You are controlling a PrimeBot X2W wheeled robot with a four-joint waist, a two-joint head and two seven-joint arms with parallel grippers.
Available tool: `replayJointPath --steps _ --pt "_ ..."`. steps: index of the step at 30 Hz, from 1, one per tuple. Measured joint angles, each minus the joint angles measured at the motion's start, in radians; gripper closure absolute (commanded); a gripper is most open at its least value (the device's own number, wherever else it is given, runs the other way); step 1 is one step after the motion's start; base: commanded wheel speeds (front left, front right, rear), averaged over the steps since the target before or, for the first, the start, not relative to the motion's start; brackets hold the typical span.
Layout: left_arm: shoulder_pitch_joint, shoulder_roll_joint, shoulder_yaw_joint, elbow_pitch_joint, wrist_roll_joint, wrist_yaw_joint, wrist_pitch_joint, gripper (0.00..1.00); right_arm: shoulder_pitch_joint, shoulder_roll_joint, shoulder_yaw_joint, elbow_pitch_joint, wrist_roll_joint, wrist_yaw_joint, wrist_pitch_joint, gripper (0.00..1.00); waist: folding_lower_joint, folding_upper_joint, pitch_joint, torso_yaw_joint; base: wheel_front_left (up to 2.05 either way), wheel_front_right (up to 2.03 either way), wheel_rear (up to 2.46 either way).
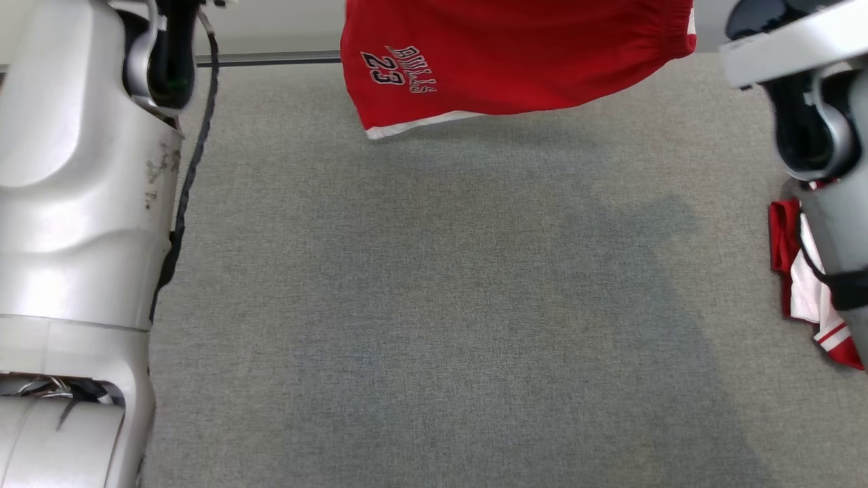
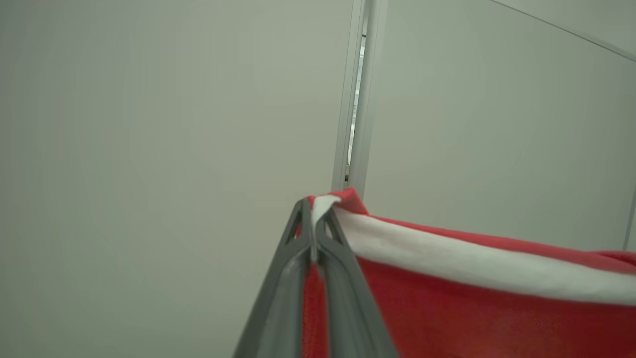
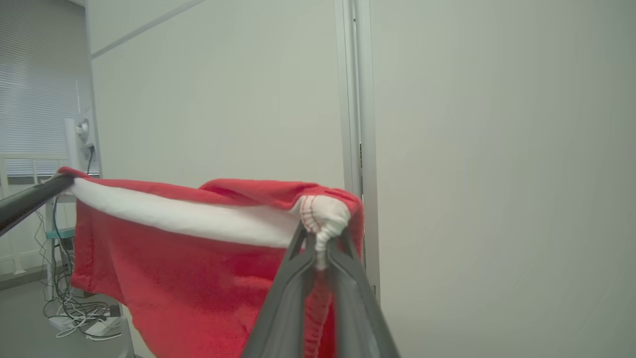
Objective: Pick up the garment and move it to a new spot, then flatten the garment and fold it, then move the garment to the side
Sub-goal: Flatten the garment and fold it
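Evidently soft, light and floppy, the red shorts (image 1: pixel 515 61) hang stretched between both clenched jaws, each pinching one end of the white-lined waistband (image 3: pixel 198 223) (the firmest hold, I judge), cloth drooping beneath them over the grey surface (image 1: pixel 434 305).

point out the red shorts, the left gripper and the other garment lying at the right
red shorts (image 1: pixel 515 61), head view, red panel beside the number print.
left gripper (image 2: pixel 314 213), left wrist view, between the fingertips pinching the shorts.
other garment (image 1: pixel 785 247), head view, its red edge.
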Motion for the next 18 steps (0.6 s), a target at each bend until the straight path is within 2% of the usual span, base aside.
replayJointPath --steps 1,6,11,14,18 --pt "0.000 0.000 0.000 0.000 0.000 0.000 0.000 1.00 0.000 0.000 0.000 0.000 0.000 0.000 0.000 1.00 0.0000 0.0000 0.000 0.000 0.00 0.00 0.00" --pt "0.006 -0.030 -0.007 0.214 -0.008 -0.016 -0.005 1.00 -0.067 0.093 0.057 0.254 -0.017 -0.001 -0.065 1.00 0.0000 0.0000 0.023 -0.009 0.00 0.00 0.00" --pt "0.119 -0.057 0.011 0.318 -0.040 -0.024 -0.005 1.00 -0.020 0.156 0.125 0.399 -0.014 -0.001 -0.088 1.00 0.0000 0.0000 0.046 -0.018 0.00 0.00 0.00" --pt "0.209 -0.067 0.029 0.334 -0.056 -0.026 -0.005 1.00 0.065 0.167 0.145 0.402 0.008 -0.001 -0.090 1.00 0.0000 0.0000 0.057 -0.024 0.00 0.00 0.00" --pt "0.364 -0.073 0.063 0.302 -0.078 -0.029 -0.005 1.00 0.257 0.156 0.137 0.298 0.020 -0.001 -0.091 1.00 0.0000 0.0000 0.056 -0.031 0.00 0.00 0.00"
